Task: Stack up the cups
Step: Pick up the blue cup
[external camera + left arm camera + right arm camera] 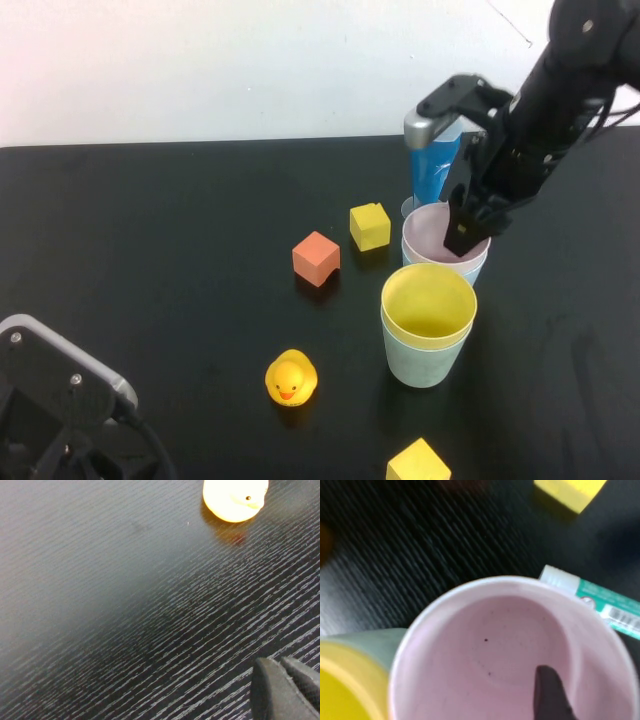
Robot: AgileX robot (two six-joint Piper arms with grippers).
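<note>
Apparently clamped on the pink cup's [438,232] rim, the right gripper [470,228] grips it; left gripper [287,690] parked, seemingly closed.

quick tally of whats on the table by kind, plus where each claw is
cups: 4, pink nested in blue, yellow in green
cubes: 3, yellow, orange, yellow
duck: 1
cone glass: 1
glue stick: 1
total: 10
right claw grips the pink cup's rim; left claw sits low near the duck.

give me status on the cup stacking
Right hand on pink cup rim, one finger inside. Left hand parked near-left. Pink in blue, yellow cup in green.
</note>
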